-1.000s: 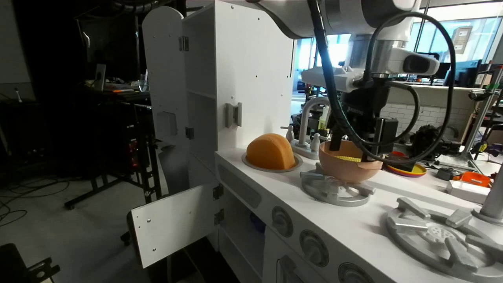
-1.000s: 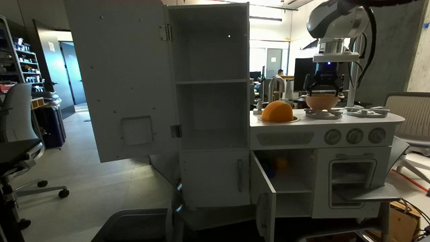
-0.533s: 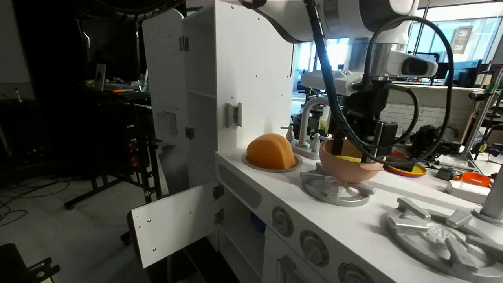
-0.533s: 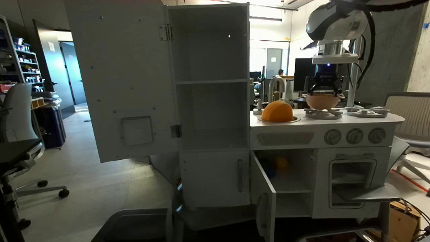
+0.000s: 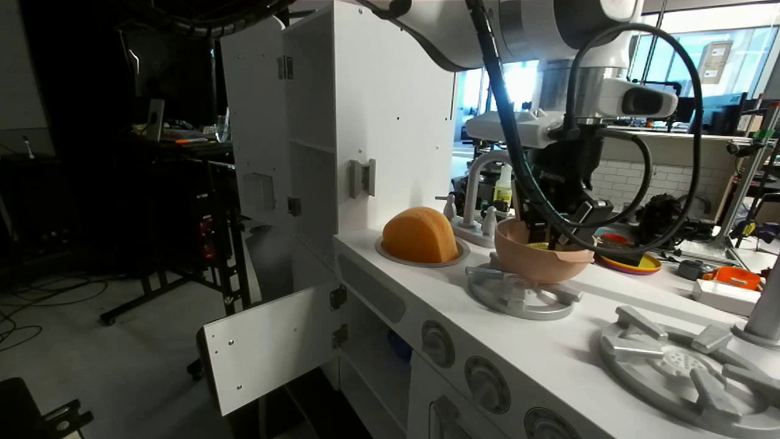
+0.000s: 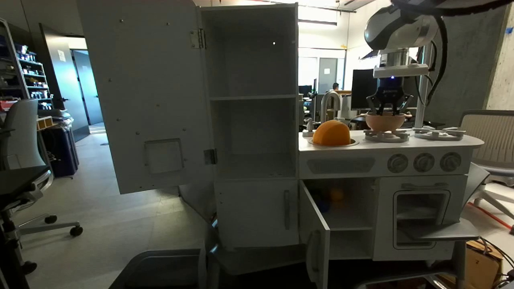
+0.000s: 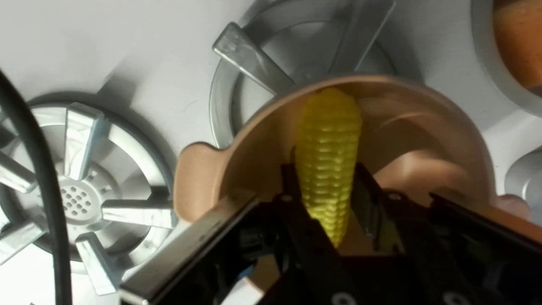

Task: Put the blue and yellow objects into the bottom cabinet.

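In smooth, round bowl: gripper clasping knobbly corn.

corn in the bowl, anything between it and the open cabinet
Yes: the bowl surrounds the corn, and the counter covers the cabinet, so the route likely runs up, then around and down. The door stands open to one side.

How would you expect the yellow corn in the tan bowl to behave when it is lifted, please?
The yellow corn would probably stay stiff, since its body shows no sag. Its glossy surface may be slightly slippery. Its rounded, tapering shape seems apt to roll or twist.
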You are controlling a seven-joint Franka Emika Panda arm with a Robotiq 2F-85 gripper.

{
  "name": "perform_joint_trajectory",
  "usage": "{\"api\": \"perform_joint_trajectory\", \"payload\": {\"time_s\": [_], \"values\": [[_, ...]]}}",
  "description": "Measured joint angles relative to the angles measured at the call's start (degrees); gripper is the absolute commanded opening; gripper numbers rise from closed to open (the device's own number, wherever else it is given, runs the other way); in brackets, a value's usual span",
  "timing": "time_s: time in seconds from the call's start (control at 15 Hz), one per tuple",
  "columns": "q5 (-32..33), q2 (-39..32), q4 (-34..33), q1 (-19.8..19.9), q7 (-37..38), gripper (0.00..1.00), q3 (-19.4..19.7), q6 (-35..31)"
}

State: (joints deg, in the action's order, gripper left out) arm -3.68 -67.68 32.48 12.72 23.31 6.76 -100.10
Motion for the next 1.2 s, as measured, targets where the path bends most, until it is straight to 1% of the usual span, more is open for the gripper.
{"api": "perform_joint_trajectory", "payload": {"time_s": [0.07, 0.33, 0.53, 0.73, 0.93, 1.2], "values": [[0.3, 0.0, 0.0, -0.1, -0.4, 0.07, 0.0, 0.0], [2.1, 0.1, -1.3, -0.8, -4.9, 0.08, 0.1, 0.0], [2.5, 0.9, -2.9, -1.3, -11.3, 0.08, 0.1, 0.0], [2.5, 2.7, -3.4, -1.5, -20.0, 0.08, 0.0, 0.3], [2.5, 3.2, -7.1, -1.1, -29.3, 0.08, -0.9, 6.5], [3.8, 5.9, -7.5, -0.8, -41.9, 0.08, -1.2, 13.2]]}}
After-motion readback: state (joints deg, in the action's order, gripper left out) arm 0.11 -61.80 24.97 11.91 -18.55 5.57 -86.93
